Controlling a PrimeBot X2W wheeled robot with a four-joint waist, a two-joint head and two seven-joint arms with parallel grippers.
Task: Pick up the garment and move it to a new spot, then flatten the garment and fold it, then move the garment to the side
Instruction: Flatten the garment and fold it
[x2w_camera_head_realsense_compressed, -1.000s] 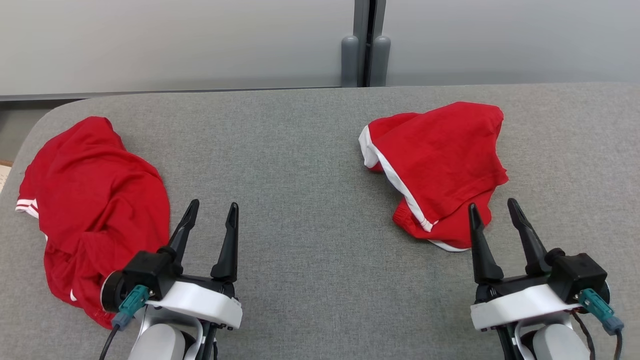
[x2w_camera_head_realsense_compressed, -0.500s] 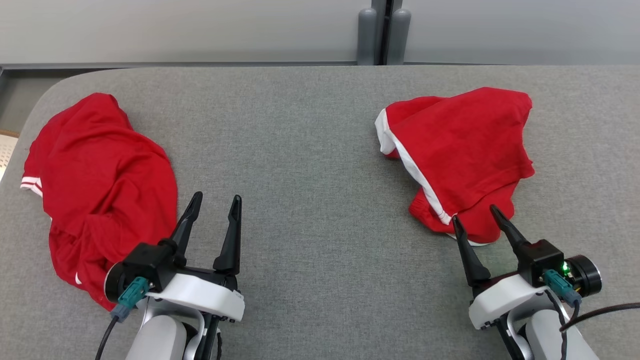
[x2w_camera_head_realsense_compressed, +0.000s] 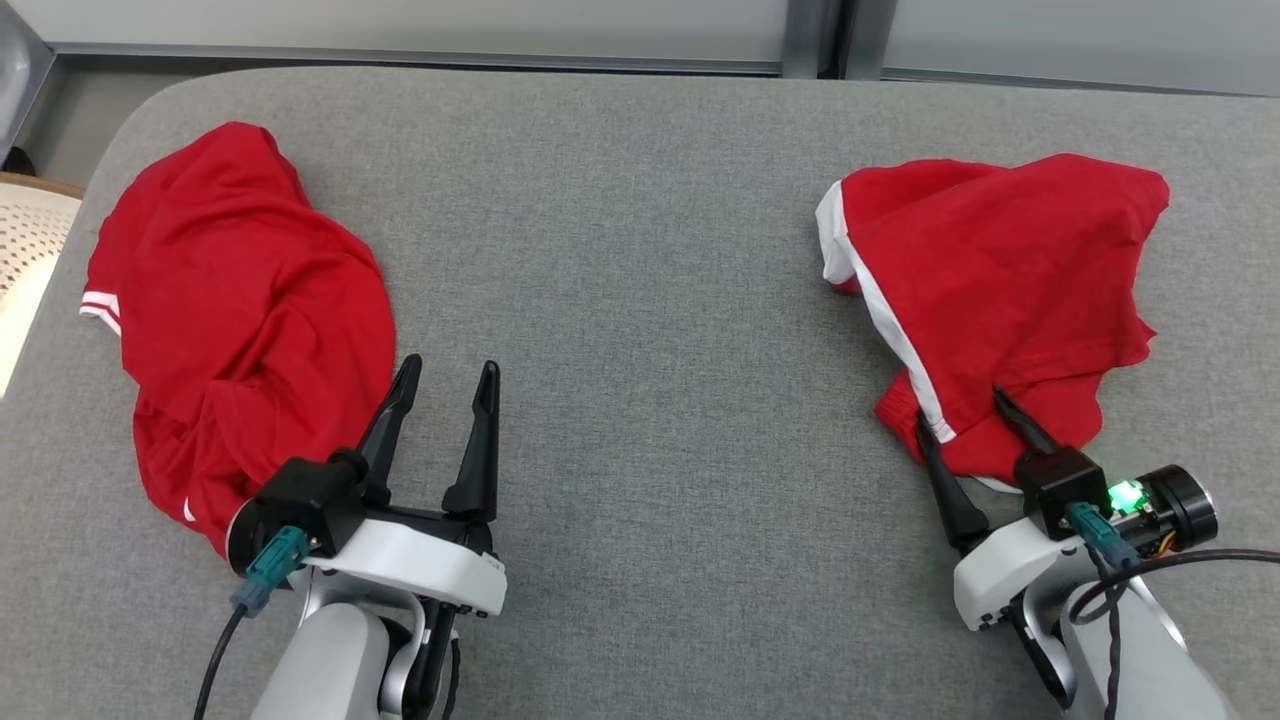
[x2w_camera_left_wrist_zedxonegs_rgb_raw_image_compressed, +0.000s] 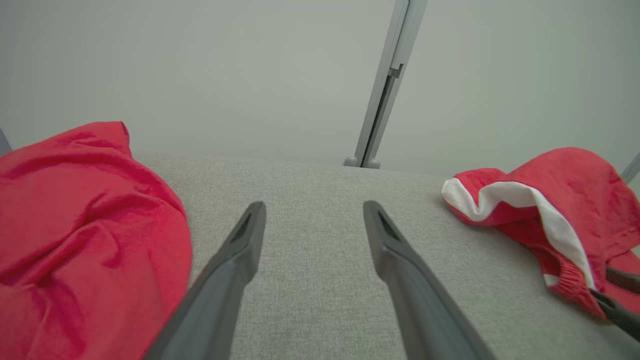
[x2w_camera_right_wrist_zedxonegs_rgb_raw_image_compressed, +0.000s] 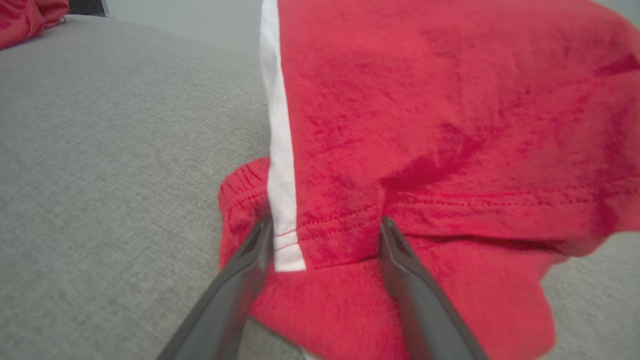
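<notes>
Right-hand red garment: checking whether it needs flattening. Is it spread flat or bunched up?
Bunched up. The right-hand red garment lies heaped on the grey table, its white stripe curving over folds, layers overlapping at the hem.

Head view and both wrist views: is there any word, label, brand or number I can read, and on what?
None can be read.
Right-hand red garment: a white stripe, no print.
Left-hand red garment: white bands at one edge, no print.
Left gripper and right gripper: no marking to read.
</notes>
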